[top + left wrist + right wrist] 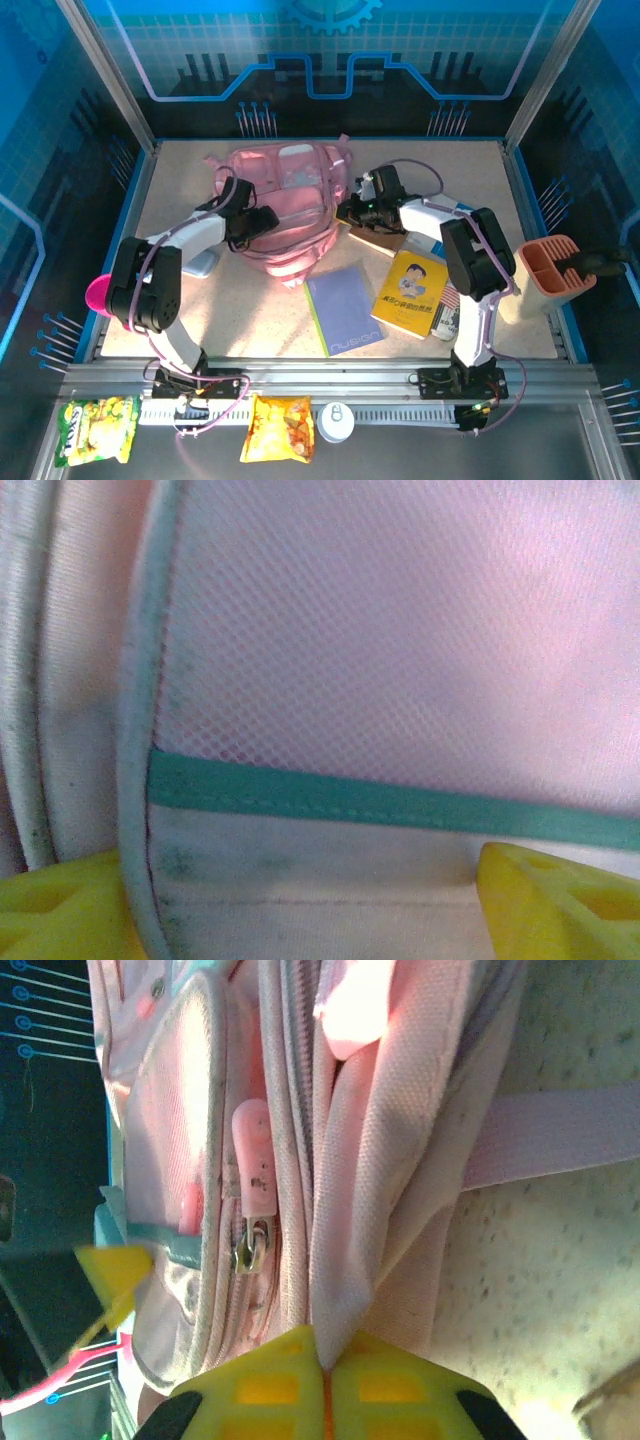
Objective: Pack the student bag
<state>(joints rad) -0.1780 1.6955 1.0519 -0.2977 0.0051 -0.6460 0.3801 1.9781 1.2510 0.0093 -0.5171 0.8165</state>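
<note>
The student bag (290, 200) lies flat in the middle of the table, a big pink backpack with whitish pocket panels. My left gripper (268, 218) rests against its left side. It is open, and its yellow fingertips (555, 900) stand wide apart over the pocket's mesh (400, 630) and teal trim (400, 805). My right gripper (345, 212) is at the bag's right edge. In the right wrist view this gripper (325, 1352) is shut on a fold of pink bag fabric (345, 1260). A pink zip pull (252, 1175) hangs just to the left of that fold.
A purple notebook (345, 308) and a yellow book (410, 292) lie in front of the bag. A brown item (375, 240) sits under the right arm. An orange holder (555, 265) stands at the right edge. Snack packs (98, 428) (278, 428) lie on the front rail.
</note>
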